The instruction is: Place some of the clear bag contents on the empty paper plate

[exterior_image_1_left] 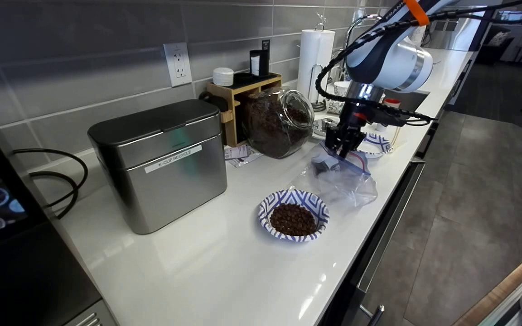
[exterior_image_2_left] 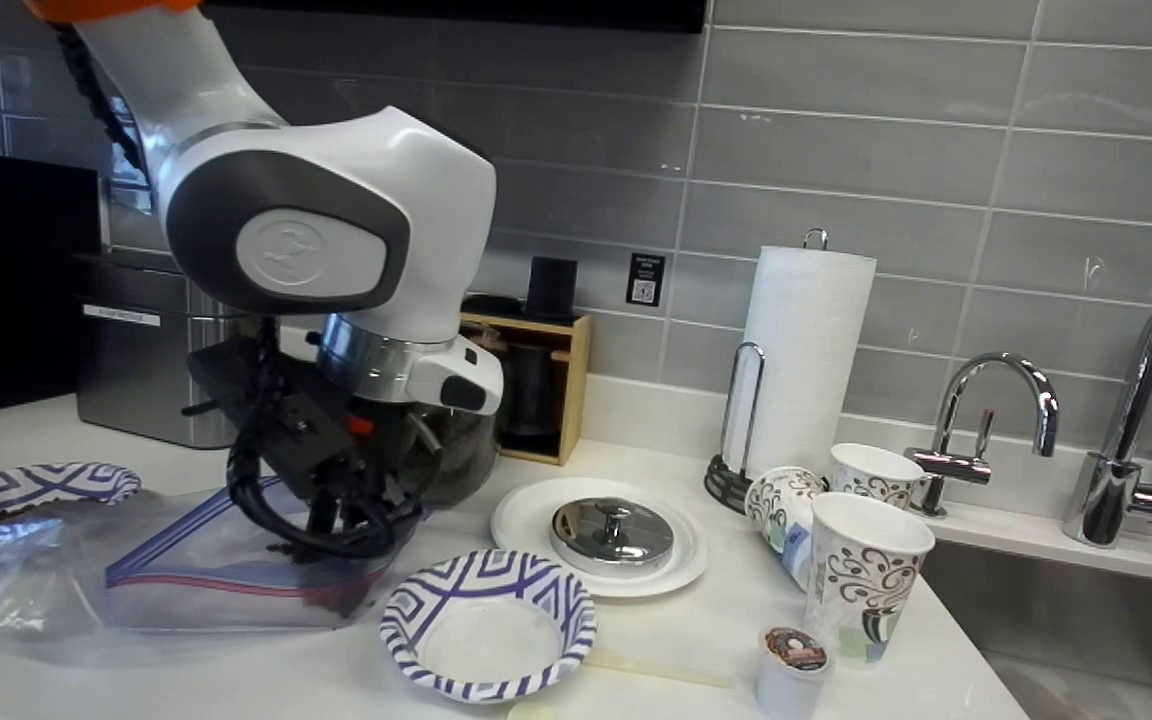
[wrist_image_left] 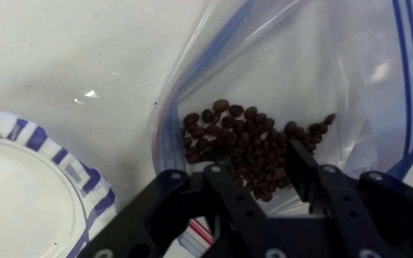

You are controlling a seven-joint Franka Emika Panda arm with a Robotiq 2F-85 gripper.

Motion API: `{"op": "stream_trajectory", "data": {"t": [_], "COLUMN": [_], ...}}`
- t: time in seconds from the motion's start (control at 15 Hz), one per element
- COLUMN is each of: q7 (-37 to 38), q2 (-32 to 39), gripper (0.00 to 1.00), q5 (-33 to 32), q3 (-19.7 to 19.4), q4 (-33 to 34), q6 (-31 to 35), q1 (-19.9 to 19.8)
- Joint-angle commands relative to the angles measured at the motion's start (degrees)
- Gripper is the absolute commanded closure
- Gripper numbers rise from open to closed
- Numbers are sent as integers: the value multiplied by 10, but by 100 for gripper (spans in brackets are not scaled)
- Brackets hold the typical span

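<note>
Gripper (wrist_image_left: 258, 154) nearest, at the bottom of the wrist view: we see its two fingers standing apart, dark beans (wrist_image_left: 253, 132) between them, though we cannot tell whether either touches any. Those beans lie heaped inside the clear bag (wrist_image_left: 299, 64), which takes up the right of that frame. The empty paper plate (wrist_image_left: 20, 193), white-centred, sits just beside the bag, at lower left. In an exterior view we find a patterned plate (exterior_image_1_left: 293, 196) with more beans (exterior_image_1_left: 292, 220) at lower centre, then, farther back, a glass jar (exterior_image_1_left: 265, 127) and, toward the top, a paper towel roll (exterior_image_1_left: 315, 63).
</note>
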Motion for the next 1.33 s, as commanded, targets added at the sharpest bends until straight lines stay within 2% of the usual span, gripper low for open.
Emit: {"op": "stream_trajectory", "data": {"t": [0.0,0.53,1.07,1.27], "q7": [44,100,125,131], "q2": [15,21,25,26], "gripper": [52,46,52,51], "q5": [-44,-93,-104,-110], "q3": [3,5,9,10], "q4": [7,-1,-3,-4], "q6": [12,45,55,55], "q1": [6,15,22,23]}}
